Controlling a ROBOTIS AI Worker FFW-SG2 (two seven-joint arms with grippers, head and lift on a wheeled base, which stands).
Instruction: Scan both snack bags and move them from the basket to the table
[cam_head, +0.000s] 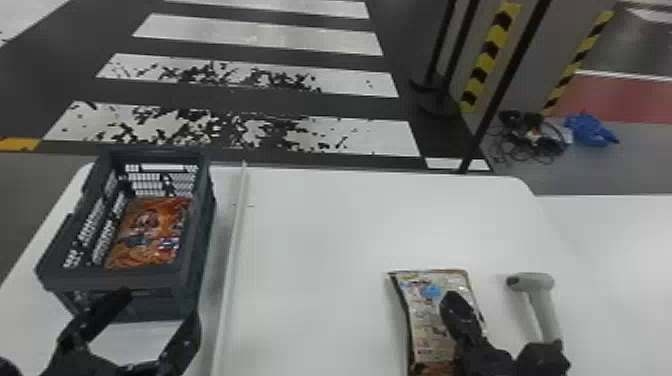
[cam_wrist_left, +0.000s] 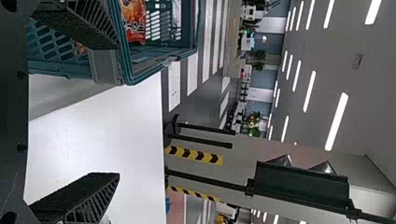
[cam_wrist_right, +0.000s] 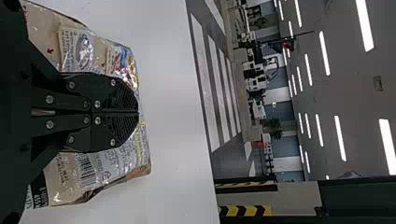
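Orange bag (cam_head: 150, 232) lies in basket (cam_head: 197, 260), beige one (cam_head: 425, 315) on table (cam_head: 320, 260).

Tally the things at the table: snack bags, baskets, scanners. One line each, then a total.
Snack bags: 2
Basket: 1
Scanner: 1
Total: 4

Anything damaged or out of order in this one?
Mostly on the floor: the nearest long white stripe is patchy, its paint apparently worn, and tangled cables lie beside a blue heap. The orange snack bag in the basket and the other bag on the table show no tear or spill.
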